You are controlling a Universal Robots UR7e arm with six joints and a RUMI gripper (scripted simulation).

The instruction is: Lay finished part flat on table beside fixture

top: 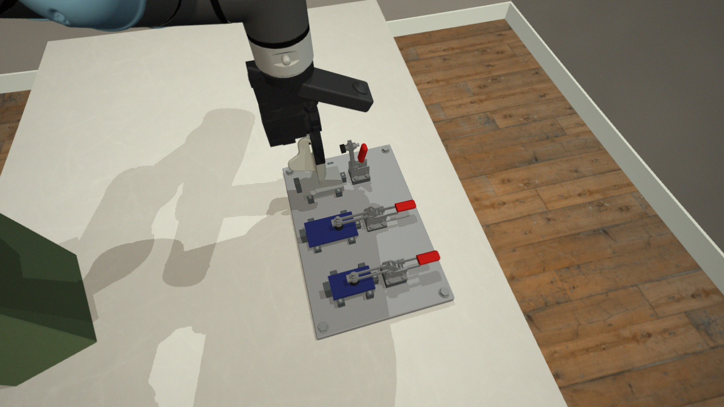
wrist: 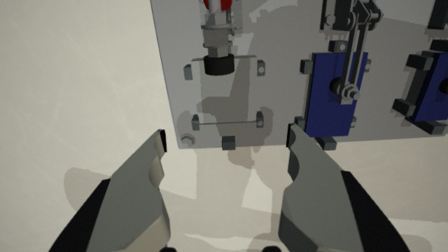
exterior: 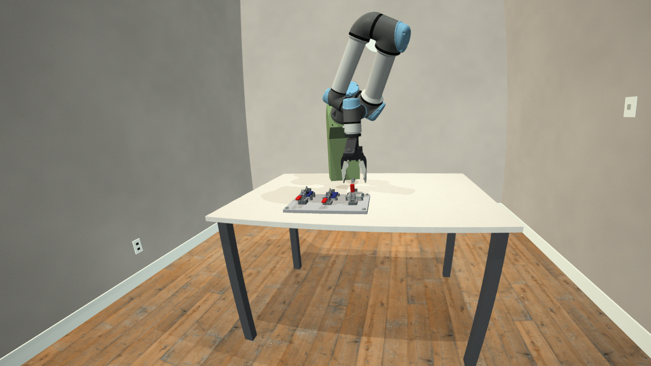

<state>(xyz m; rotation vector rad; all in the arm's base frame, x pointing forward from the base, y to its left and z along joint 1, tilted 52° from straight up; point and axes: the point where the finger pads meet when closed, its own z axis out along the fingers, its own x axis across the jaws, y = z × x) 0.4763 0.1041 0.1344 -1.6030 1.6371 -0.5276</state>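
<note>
Wrist view: black-grey gripper [top: 319,177] [exterior: 355,181] [wrist: 225,128] parted, grasping nothing. Flat grey part [top: 331,177] [wrist: 224,105] beside raised red-handled steel clamp [top: 359,170] [exterior: 351,197] [wrist: 215,36]: likely stiff, slippery; grip long edges.

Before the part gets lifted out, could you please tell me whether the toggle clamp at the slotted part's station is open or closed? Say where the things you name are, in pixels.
Open: its red handle [top: 362,152] [exterior: 352,187] stands upright, and its black tip [top: 343,148] [wrist: 219,65] is raised off the part.

Up top, the near finger [top: 317,146] covers some of the grey part [top: 330,176] [wrist: 224,84]; its slot, too faint to make out! And at the wrist view's edge, the farther blue blank [top: 349,284] [wrist: 434,87] runs off, cut short!
</note>
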